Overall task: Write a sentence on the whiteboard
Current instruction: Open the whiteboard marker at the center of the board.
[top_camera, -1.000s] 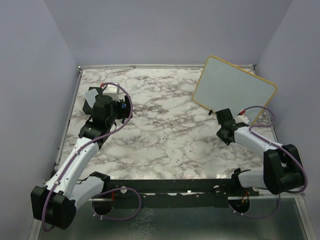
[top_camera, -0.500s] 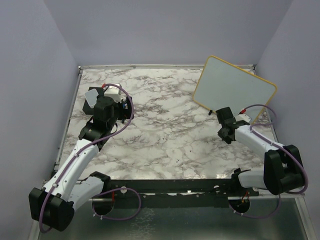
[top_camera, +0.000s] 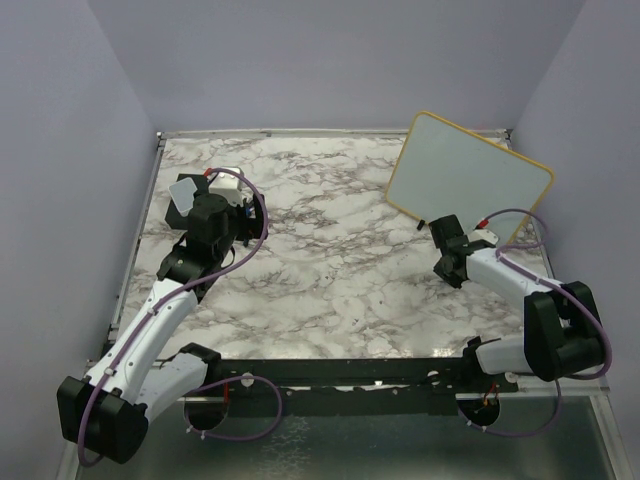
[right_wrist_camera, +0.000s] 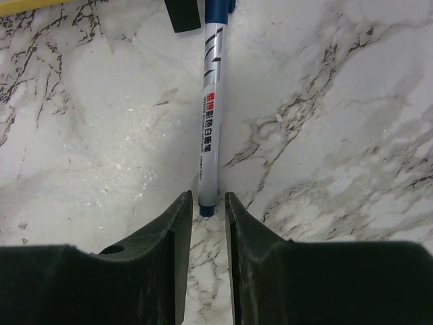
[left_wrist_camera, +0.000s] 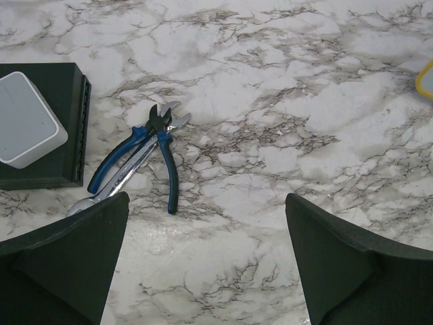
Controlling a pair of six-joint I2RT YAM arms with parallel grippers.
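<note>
The whiteboard (top_camera: 465,178), white with a thin yellow frame, stands tilted at the back right, and its face is blank; no sentence shows on it. Its yellow edge (right_wrist_camera: 27,5) and a black foot (right_wrist_camera: 183,15) show in the right wrist view. A white marker with a blue cap (right_wrist_camera: 210,115) lies flat on the marble just in front of the foot. My right gripper (right_wrist_camera: 206,200) is low over the table and narrowly open, with the marker's near end between the fingertips, apparently not clamped. The marker is hidden in the top view (top_camera: 441,230). My left gripper (left_wrist_camera: 206,200) is wide open and empty.
Blue-handled pliers (left_wrist_camera: 145,152) lie on the marble ahead of the left gripper. A black box with a small grey-white box on top (left_wrist_camera: 30,128) sits to their left. Walls enclose the table on three sides. The whiteboard's yellow corner (left_wrist_camera: 426,78) shows at the right edge of the left wrist view.
The left gripper has hardly moved. The right gripper has edged a little toward the whiteboard's foot. The whiteboard has not moved.
</note>
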